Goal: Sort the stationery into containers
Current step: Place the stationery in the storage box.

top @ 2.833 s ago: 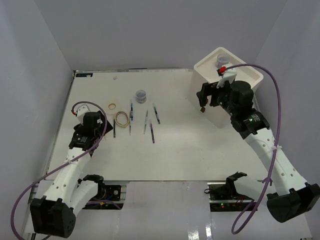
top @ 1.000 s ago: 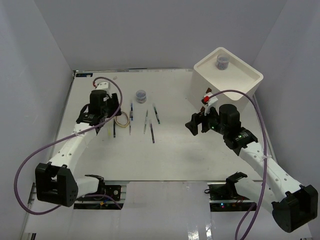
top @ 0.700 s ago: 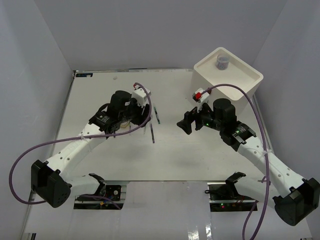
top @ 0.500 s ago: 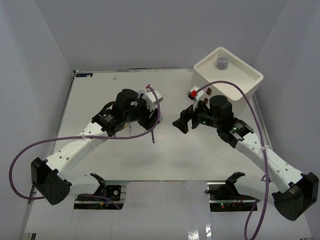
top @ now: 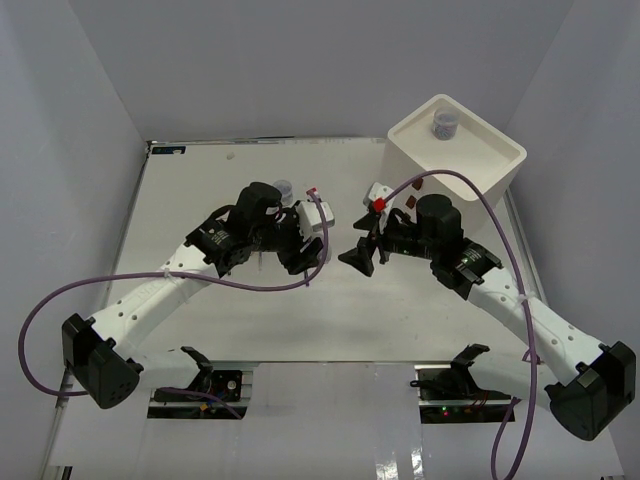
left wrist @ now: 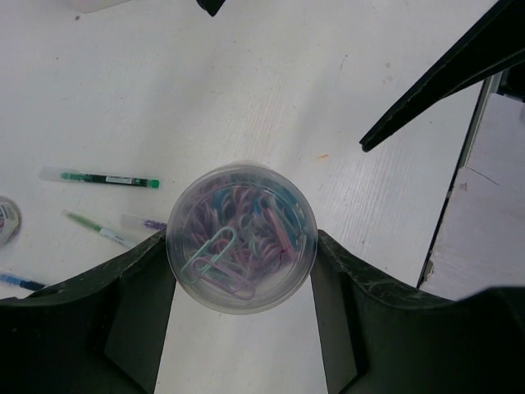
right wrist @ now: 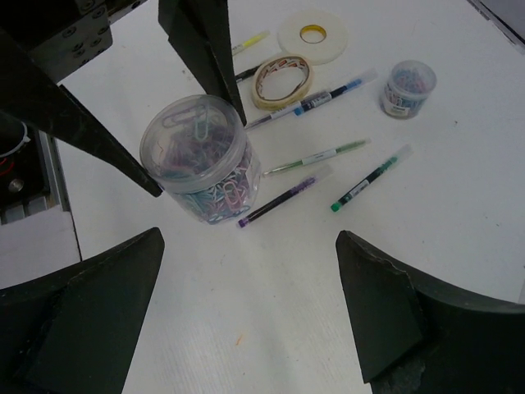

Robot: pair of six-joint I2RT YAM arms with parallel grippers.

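My left claw (left wrist: 240,243) is clamped on the jar of paper clips (left wrist: 240,222), one dark finger (left wrist: 135,316) pressed to each side of its clear wall. From the left wrist view I look straight down through the lid at the tangle of coloured clips. The jar's base is well clear of the table (left wrist: 271,98).

My right claw (right wrist: 250,242) stands wide apart with nothing between its jaws. It faces the left claw and is close to it. The held jar sits just ahead of the right claw and a little to its left, outside its fingers.

Beyond the jar, further ahead of the right claw, the other stationery lies on the table. Nearest are a purple-tipped pen (right wrist: 283,197) and a green-tipped pen (right wrist: 369,179), with a thin green pen (right wrist: 316,156) just past them. A blue pen (right wrist: 328,94) lies next to the roll of masking tape. The tape ring (right wrist: 312,34) lies flat at the far end, right against the masking tape. A second small jar (right wrist: 408,86) stands upright ahead and to the right, apart from the pens.

In the top view the white box (top: 500,165) sits behind the right claw, well apart from it, and a third jar (top: 445,124) stands in its recessed tray top.
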